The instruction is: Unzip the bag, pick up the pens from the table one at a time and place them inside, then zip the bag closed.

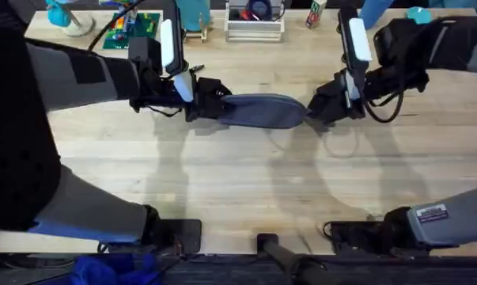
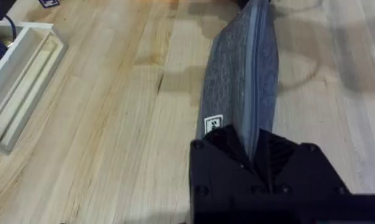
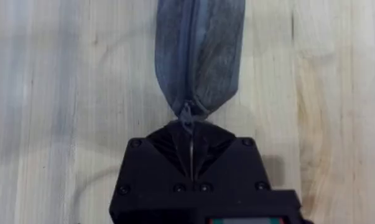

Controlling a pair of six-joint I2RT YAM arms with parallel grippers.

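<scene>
Black fingers of the left gripper [image 1: 197, 101] are clenched on the left end of the bag [image 1: 262, 111]; the left wrist view shows the fabric running straight into the closed jaws, with a small white label [image 2: 212, 124] on the pouch just beside them. The right gripper [image 1: 323, 109] is likewise clenched, grasping the opposite end of the bag; in the right wrist view the fingers meet on the zipper pull [image 3: 187, 114] at the pouch's narrow tip.

Bag: grey-blue fabric, elongated, stretched between the two grippers. Its zipper line [image 2: 259, 68] runs along the top and appears drawn shut over the visible length. The bag lies over the far half of the desk [image 1: 238, 190], roughly midway between the left and right edges. Whether it touches the wood or hangs just above cannot be told.

Desk: light wooden planks with visible seams. The near half carries only shadows of the arms.

Along the far edge stand a white open tray [image 1: 254, 28], a green board with coloured parts [image 1: 134, 28] towards the far left, and a light-blue object [image 1: 62, 16] at the far-left corner. The white tray also shows in the left wrist view, well apart from the bag.
</scene>
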